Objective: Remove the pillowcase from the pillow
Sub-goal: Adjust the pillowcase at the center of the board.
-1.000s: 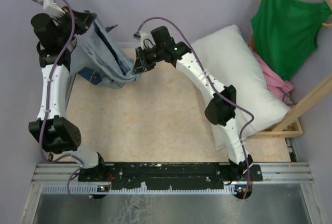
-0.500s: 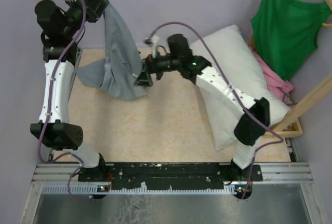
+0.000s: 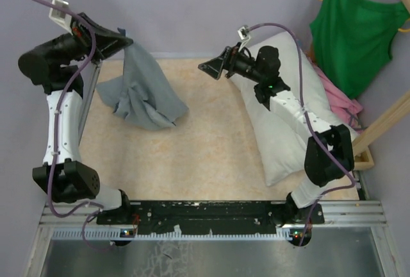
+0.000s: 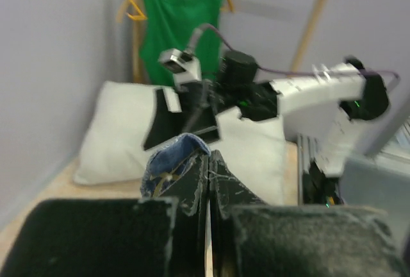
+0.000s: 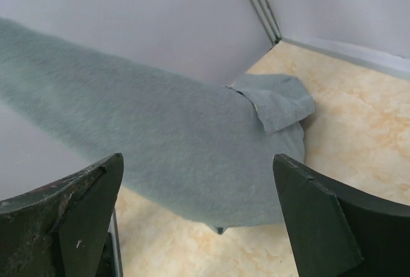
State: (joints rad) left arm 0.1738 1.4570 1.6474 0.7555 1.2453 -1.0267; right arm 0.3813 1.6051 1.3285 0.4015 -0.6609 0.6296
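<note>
The pillowcase (image 3: 144, 94) hangs pale grey-blue from my left gripper (image 3: 122, 38) at the far left, and its lower end rests bunched on the table. In the left wrist view that gripper (image 4: 210, 156) is shut on a darker blue fold of the pillowcase (image 4: 168, 160). The white pillow (image 3: 280, 150) lies bare along the right side under my right arm. My right gripper (image 3: 210, 68) hovers open near the pillow's far end, pointing left, apart from the cloth. The right wrist view shows the gripper (image 5: 197, 159) with nothing between its fingers and the pillowcase (image 5: 160, 142) beyond them.
A green tank top (image 3: 355, 30) hangs on a yellow hanger at the back right. A pink garment (image 3: 341, 100) lies below it beside a wooden rack (image 3: 379, 128). The tan table (image 3: 205, 139) is walled at the back and on the left.
My right gripper has opened, let go of the pillowcase and swung back right toward the pillow. The left gripper has kept its hold and lifted the cloth, whose lower end still rests on the table.
</note>
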